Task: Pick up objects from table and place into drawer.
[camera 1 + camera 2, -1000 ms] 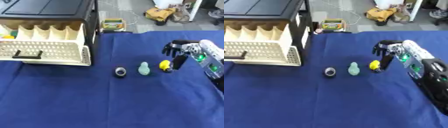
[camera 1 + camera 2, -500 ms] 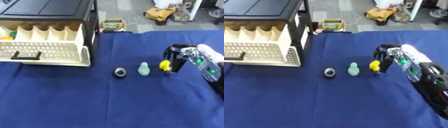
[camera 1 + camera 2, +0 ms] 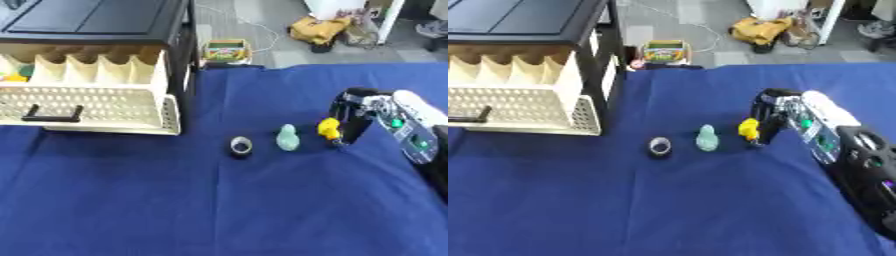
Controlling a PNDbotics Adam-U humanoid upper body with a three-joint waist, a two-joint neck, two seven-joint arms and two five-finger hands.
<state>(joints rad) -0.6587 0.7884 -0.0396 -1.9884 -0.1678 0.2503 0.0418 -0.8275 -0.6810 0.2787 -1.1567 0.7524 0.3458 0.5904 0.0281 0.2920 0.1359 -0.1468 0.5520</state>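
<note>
My right hand was the only one in view, and so the nearer to the work; my left hand showed nowhere. It reached in from the right side of the desk, fingers slanting down at the blue cloth. The yellow toy sat just to the left of those fingertips, touching them or all but touching; I could not tell which. The toy stood upright, taller than wide, so its long axis ran up from the cloth, and my fingers reached in at a slant to it. I judged that the coming grasp turned on this: the toy lay on the inner, left side of my fingers, so they had to close leftward round it.

My fingers were curled downward beside the toy, but whether the thumb had come round its far side was hidden, so I cannot say if the hand held it or merely flanked it.

Left of the toy, in a loose row, stood a pale green figure and then a dark ring, each apart from its neighbour. The drawer stood pulled out at the far left, well apart from my hand, with something yellow and green at its far-left corner. All 3 small things were on the cloth, none in the drawer yet
</note>
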